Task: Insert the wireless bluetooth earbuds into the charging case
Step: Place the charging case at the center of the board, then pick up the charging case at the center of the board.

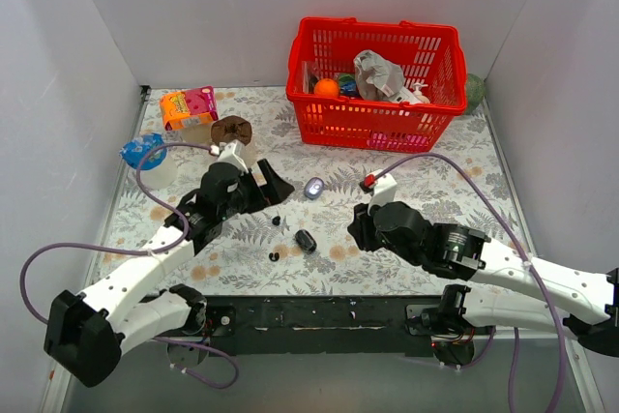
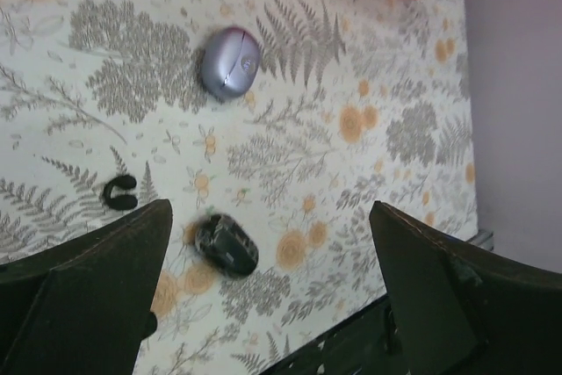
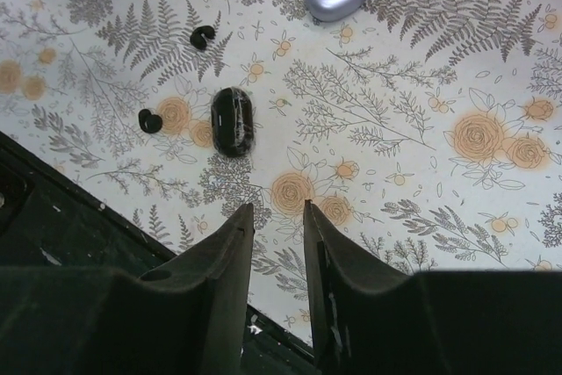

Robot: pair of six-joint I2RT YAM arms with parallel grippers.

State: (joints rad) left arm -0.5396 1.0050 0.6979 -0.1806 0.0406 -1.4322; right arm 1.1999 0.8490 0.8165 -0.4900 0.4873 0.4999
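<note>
Jaws on the left gripper (image 2: 270, 217) are standing spread wide with nothing between them, while the right gripper (image 3: 277, 215) is showing only a narrow gap and is likewise gripping nothing. Both earbuds (image 1: 276, 221) are lying loose on the worktop (image 1: 329, 268) as small dark curls, one just off the left gripper's tips and its twin nearer the front edge. The case (image 1: 313, 188) is sitting glossy and black beside the earbuds, nearer the front edge and roughly between the two arms. It is lying between the earbuds and the right gripper, partly in that arm's way. The left arm is looking nearer to both earbuds, so the first pick is probably falling to it.
</note>
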